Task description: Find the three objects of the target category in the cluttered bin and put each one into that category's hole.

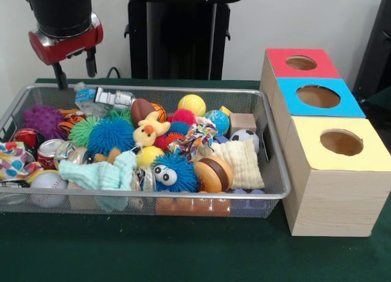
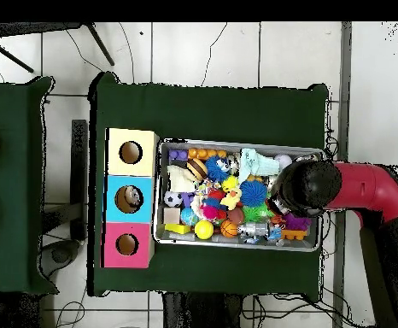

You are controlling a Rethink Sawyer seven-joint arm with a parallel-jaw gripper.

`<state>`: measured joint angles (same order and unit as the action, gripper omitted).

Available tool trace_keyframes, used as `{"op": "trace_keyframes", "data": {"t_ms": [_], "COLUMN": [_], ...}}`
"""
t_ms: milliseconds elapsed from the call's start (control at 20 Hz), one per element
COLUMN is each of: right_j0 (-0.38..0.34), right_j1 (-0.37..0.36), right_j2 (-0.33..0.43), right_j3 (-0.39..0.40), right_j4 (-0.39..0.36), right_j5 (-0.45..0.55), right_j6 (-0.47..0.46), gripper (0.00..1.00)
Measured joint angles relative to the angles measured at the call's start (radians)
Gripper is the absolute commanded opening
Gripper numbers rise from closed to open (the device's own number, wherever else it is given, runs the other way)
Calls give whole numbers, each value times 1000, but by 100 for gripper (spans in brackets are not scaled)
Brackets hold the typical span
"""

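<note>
1. Your claw (image 1: 76, 70) hangs above the far corner of the bin (image 1: 269, 148), over the end away from the boxes. Two dark fingers (image 1: 91, 62) point down with a clear gap between them: spread, holding nothing.
2. From overhead, the arm's black wrist (image 2: 307, 186) covers that end of the bin, so you can't see the claw tips there.
3. Right below the claw: a crushed water bottle (image 1: 85, 98) and a grey toy robot (image 1: 115, 98), both against the far rim.
4. Just below and to the outer side: a purple spiky ball (image 1: 43, 120). A green spiky ball (image 1: 84, 130) and a blue spiky ball (image 1: 111, 134) sit a bit nearer the camera.
5. Further toward mid-bin you have a yellow duck plush (image 1: 147, 133), a toy football (image 1: 142, 109), a basketball (image 1: 159, 112) and a yellow ball (image 1: 192, 104).
6. Near rim: a mint cloth (image 1: 101, 174), a blue fuzzy ball with googly eyes (image 1: 168, 173), a toy burger (image 1: 213, 174), a cream waffle cloth (image 1: 242, 161), a baseball (image 1: 47, 181).
7. Soccer ball (image 1: 245, 136) and a small wooden block (image 1: 243, 122) lie at the end nearest the boxes.
8. Well away from the claw, past the bin's other end: three wooden boxes in a row, with the red hole (image 1: 301, 63), blue hole (image 1: 318, 96), yellow hole (image 1: 341, 142). Overhead, something pale shows inside the blue one; you can't tell what.
</note>
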<state>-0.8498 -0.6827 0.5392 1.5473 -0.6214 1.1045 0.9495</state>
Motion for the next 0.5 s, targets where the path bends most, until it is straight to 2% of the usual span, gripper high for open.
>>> {"op": "trace_keyframes", "data": {"t_ms": [500], "right_j0": [0], "right_j1": [23], "right_j2": [0], "right_j3": [0], "right_j4": [-16], "right_j5": [0], "right_j6": [0], "gripper": [100]}}
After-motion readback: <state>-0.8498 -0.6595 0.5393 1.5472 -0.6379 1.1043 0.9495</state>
